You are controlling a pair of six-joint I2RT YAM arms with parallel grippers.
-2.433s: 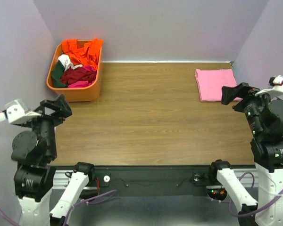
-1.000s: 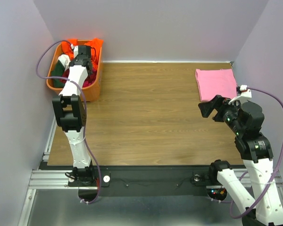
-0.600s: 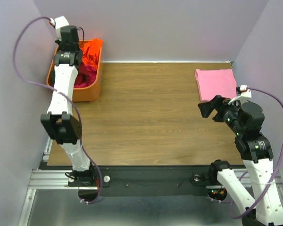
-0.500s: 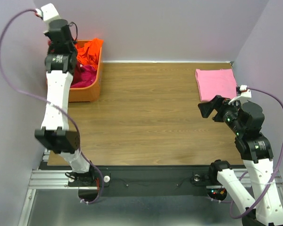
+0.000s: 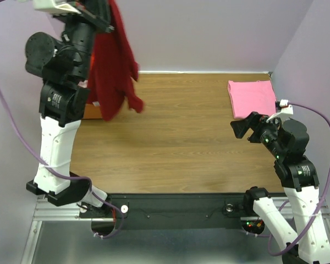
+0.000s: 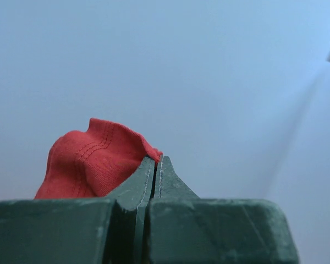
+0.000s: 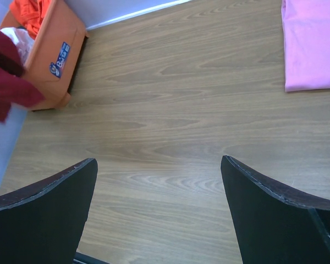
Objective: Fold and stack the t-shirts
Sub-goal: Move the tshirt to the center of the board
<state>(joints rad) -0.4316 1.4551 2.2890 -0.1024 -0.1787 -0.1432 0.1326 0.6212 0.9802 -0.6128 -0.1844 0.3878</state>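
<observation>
Maroon t-shirt (image 5: 114, 60) is dangling high over the far-left surface (image 5: 176, 137), left claw (image 6: 157, 165) pinching only a thin hem fold; swinging could be tugging it loose. Right claw (image 7: 158, 160) is hovering spread wide.

Maroon tee (image 5: 113, 60), top past upper edge

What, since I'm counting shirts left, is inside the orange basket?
Orange cloth and a white scrap show in the basket; the hanging maroon t-shirt covers the rest.
</observation>
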